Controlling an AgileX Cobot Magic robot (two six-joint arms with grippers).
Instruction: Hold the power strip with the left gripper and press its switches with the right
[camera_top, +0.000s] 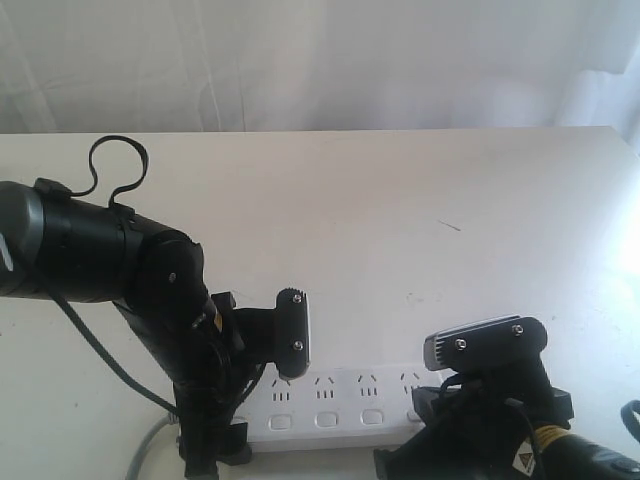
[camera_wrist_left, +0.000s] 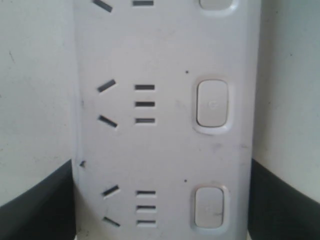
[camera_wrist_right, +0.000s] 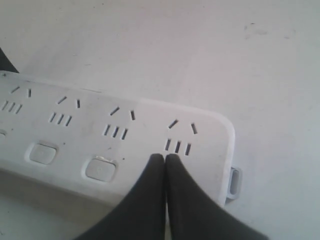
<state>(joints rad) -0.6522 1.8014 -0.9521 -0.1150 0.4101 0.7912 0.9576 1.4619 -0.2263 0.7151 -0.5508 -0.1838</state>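
Observation:
The white power strip (camera_top: 345, 400) lies flat near the table's front edge, and its grey cord (camera_top: 148, 447) leaves at the left. My left gripper (camera_top: 262, 392) straddles the strip's left part. In the left wrist view its black fingers (camera_wrist_left: 35, 202) press against both long sides of the power strip (camera_wrist_left: 165, 145), beside two switches (camera_wrist_left: 212, 104). My right gripper (camera_top: 440, 398) stands over the strip's right end. Its fingertips (camera_wrist_right: 165, 158) are shut together and rest on the power strip (camera_wrist_right: 120, 140) just below the last socket group. They cover that spot, with two switches (camera_wrist_right: 100, 169) showing beside them.
The strip rests on a white table (camera_top: 400, 220) with a pale curtain (camera_top: 300, 60) behind its far edge. A small dark mark (camera_top: 450, 225) sits on the tabletop. A small mounting tab (camera_wrist_right: 234, 182) sticks out of the strip's right end.

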